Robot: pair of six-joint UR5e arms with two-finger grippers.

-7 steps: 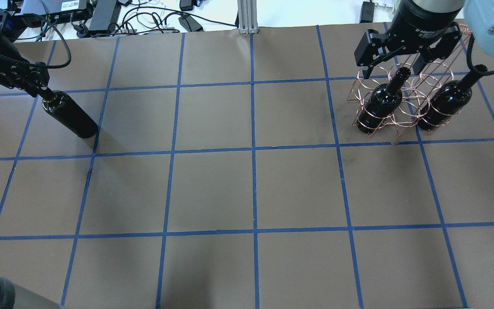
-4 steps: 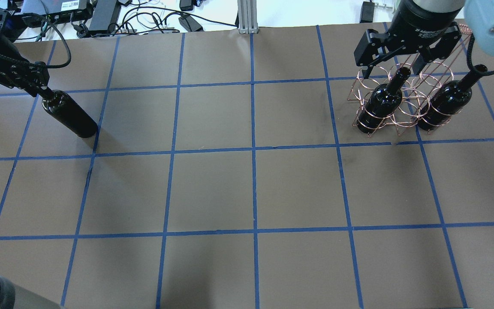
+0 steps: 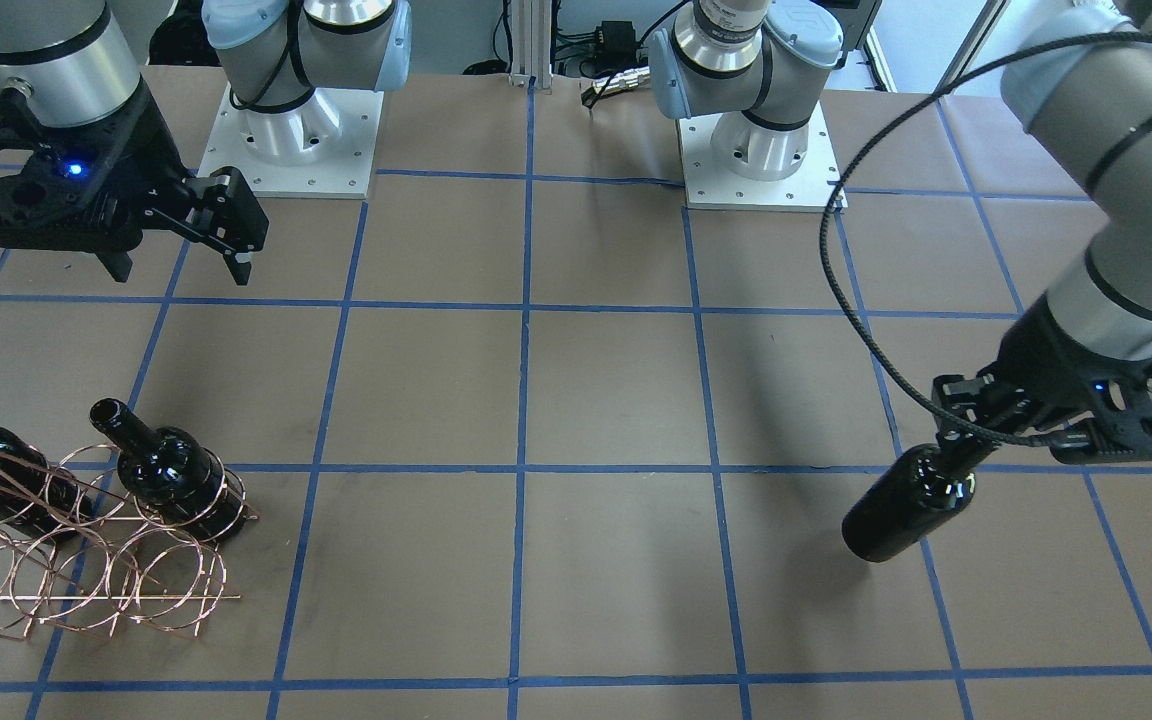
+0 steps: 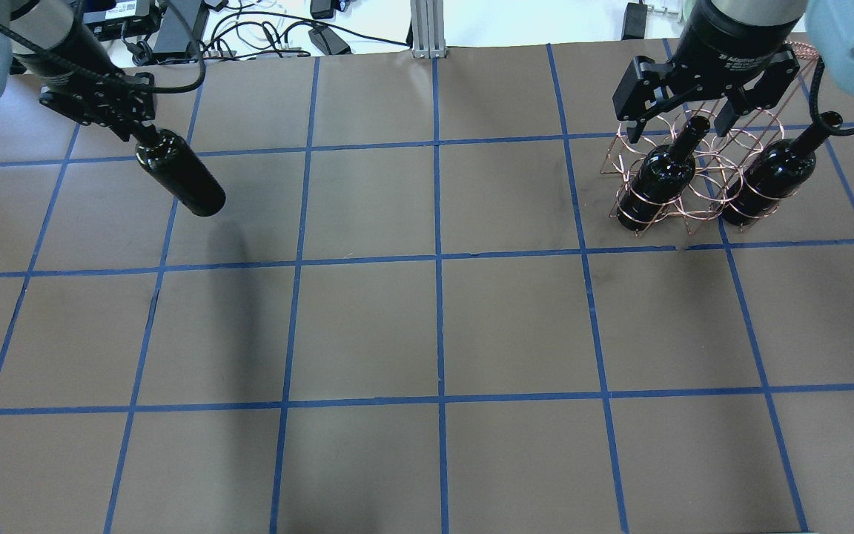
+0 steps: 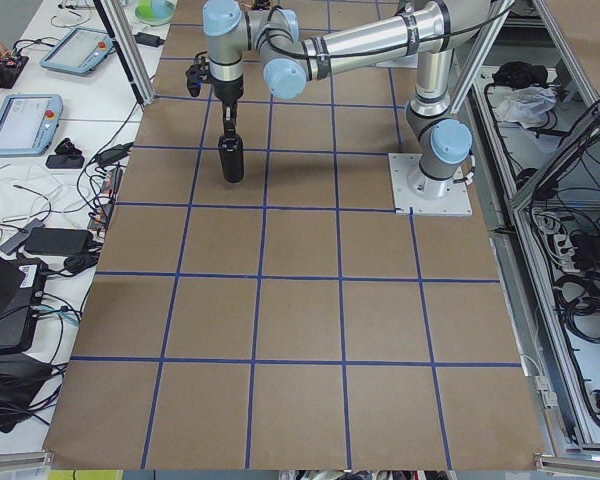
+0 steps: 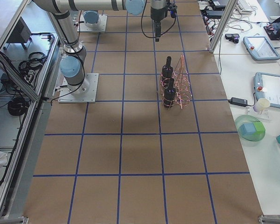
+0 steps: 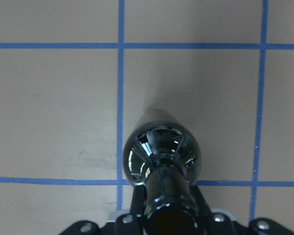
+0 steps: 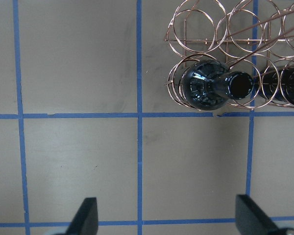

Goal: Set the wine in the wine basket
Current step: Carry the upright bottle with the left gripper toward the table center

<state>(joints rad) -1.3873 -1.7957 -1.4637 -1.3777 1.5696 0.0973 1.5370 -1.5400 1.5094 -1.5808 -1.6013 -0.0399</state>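
The left gripper (image 4: 136, 132) is clamping its fingers tight around the neck of the wine (image 4: 182, 179), which is hanging from it base down. The right gripper (image 4: 673, 117) is holding its jaws spread wide with nothing between them, and it is hovering above the wine basket (image 4: 701, 172).

The table (image 4: 442, 326) is lying under brown paper marked with a grid of blue tape. The wine basket is standing near the far right corner, at the edge away from the robot's bases. Two other bottles are standing upright in its rings along the side nearer the robot. One bottle (image 4: 657, 182) is sitting in the end ring toward the middle of the table, and a second bottle (image 4: 768, 174) is sitting nearer the right edge. The remaining rings are showing only wire.

The wine is hanging directly beneath the left gripper, near the far left corner, well apart from the basket. In the left wrist view, its shoulder is filling the lower centre, just below the fingers (image 7: 130, 218). Its base is clearing the paper.
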